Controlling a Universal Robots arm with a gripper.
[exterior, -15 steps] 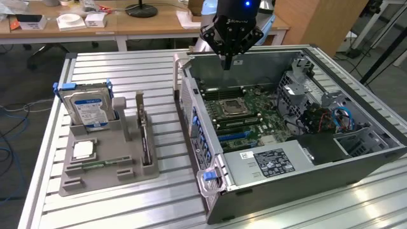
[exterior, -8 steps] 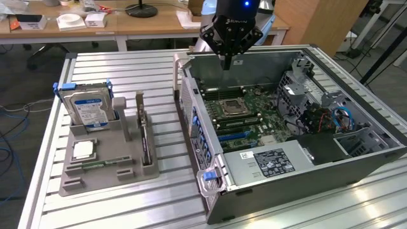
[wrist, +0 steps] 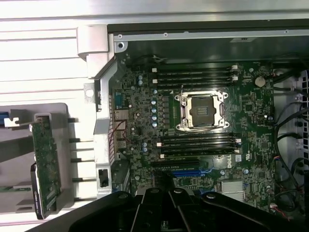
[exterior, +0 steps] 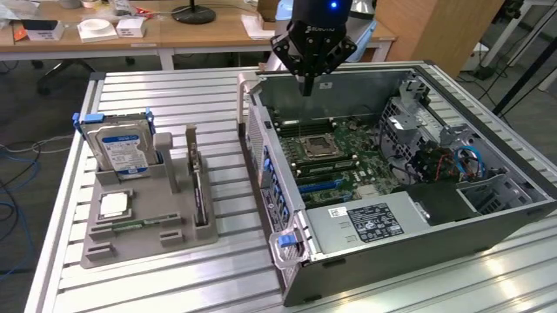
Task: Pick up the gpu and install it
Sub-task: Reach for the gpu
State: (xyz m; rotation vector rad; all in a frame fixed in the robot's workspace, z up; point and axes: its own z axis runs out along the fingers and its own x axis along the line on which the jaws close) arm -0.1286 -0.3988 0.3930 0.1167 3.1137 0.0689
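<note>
The end effector (exterior: 306,90) hangs over the far end of the open computer case (exterior: 409,257), fingers pinched together to a point, gripping nothing. Down on the counter (exterior: 156,91), the gpu (exterior: 199,192) stands on edge in the grey holder (exterior: 143,225), in the slot nearest the case. From the exterior view it's a thin dark strip, with a pale metal bracket rising at its far end. The wrist view catches a green circuit-board face. The hard drive (exterior: 122,147) stands upright on the holder's other side.
</note>
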